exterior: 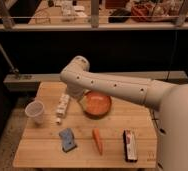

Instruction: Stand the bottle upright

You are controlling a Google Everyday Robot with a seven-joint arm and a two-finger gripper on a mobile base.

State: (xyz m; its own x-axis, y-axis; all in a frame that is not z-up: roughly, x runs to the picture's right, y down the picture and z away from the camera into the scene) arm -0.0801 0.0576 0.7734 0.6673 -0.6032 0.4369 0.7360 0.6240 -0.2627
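Sharply bent arm [112,87], gripper [79,98] high beside lying bottle [63,106]

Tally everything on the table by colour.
Orange: 2 (bowl, carrot)
Whitish or clear: 2 (bottle, cup)
Blue: 1 (sponge)
Black: 1 (bar with red stripe)
Total: 6
The gripper, not counted, hovers high between bottle and bowl.

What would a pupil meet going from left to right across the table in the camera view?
cup → bottle → hand, high between bottle and bowl → orange bowl → black bar. Left out for overlap: blue sponge, carrot.
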